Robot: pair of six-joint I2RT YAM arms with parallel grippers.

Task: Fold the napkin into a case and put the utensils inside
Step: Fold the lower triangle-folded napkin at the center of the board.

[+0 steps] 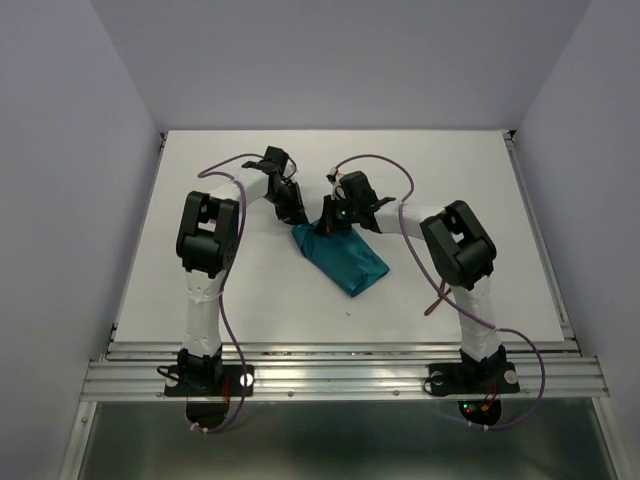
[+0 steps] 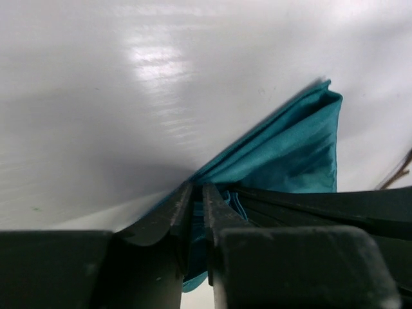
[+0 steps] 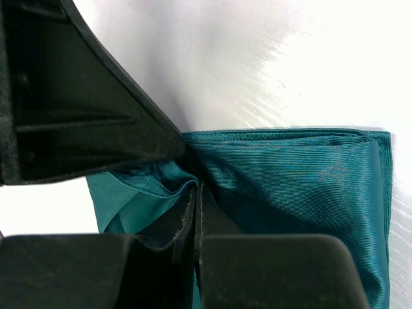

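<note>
The teal napkin (image 1: 345,260) lies folded into a slanted strip in the middle of the table, and both grippers meet at its far left end. My left gripper (image 1: 292,210) (image 2: 198,187) has its jaws slightly parted, with the cloth's edge (image 2: 290,148) lying in the narrow gap. My right gripper (image 1: 325,225) (image 3: 196,187) is shut on a raised fold of the napkin (image 3: 290,180). A thin reddish-brown utensil (image 1: 437,298) lies on the table beside the right arm. It shows as thin brown lines (image 2: 402,170) at the edge of the left wrist view.
The white table (image 1: 200,290) is walled in by grey panels on three sides, with a metal rail (image 1: 340,375) at its near edge. Purple cables loop off both arms. The other arm's black finger (image 3: 77,96) fills the upper left of the right wrist view.
</note>
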